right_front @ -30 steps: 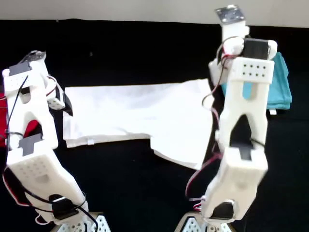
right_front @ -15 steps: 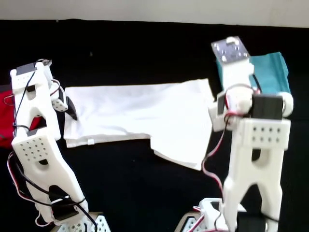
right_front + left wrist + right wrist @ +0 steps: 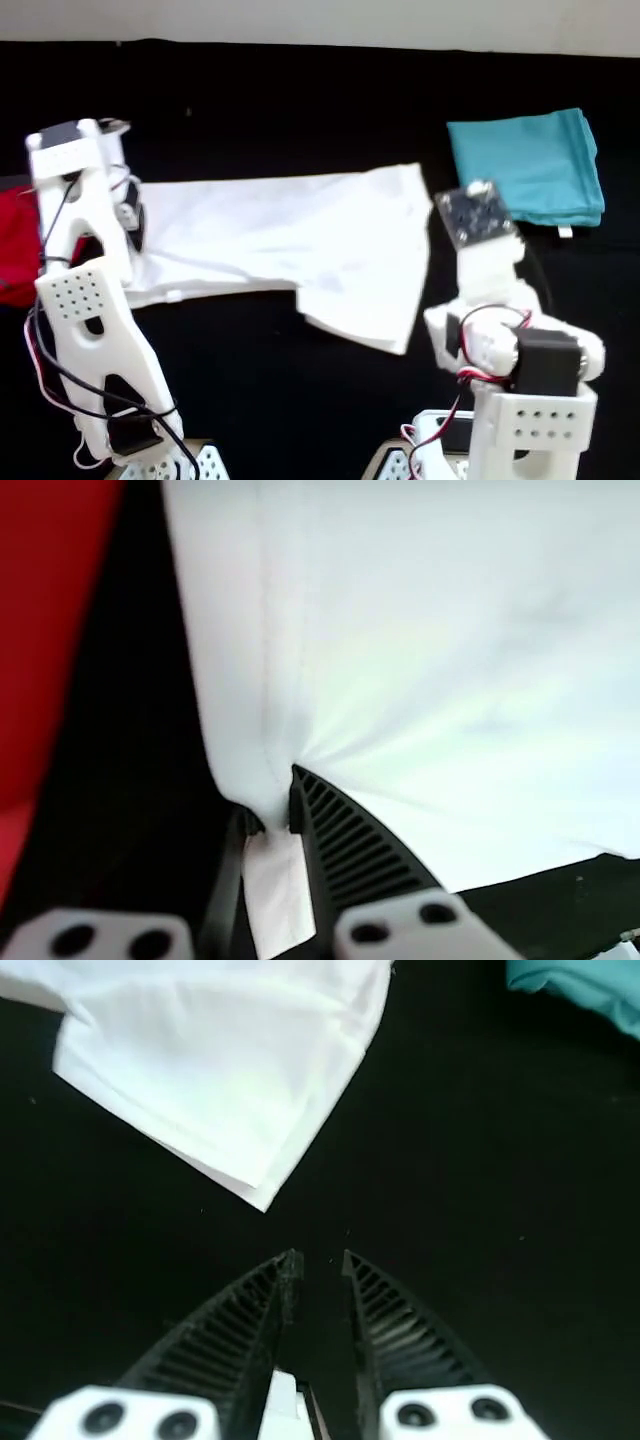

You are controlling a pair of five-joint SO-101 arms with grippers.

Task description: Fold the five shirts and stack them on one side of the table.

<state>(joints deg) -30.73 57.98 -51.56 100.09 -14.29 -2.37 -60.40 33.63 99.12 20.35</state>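
Limp, light white shirt (image 3: 290, 235): left gripper (image 3: 271, 800) pinches its 9 o'clock hem; right gripper (image 3: 316, 1258), slightly parted and empty, suits the 5 o'clock corner

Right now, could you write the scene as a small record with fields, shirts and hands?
white shirt: lying flat, partly folded, mid-table
teal shirt: folded, far right side
red shirt: left edge, partly behind the left arm
left hand: shut on the white shirt's left edge
right hand: open, empty, over bare table near the white shirt's corner
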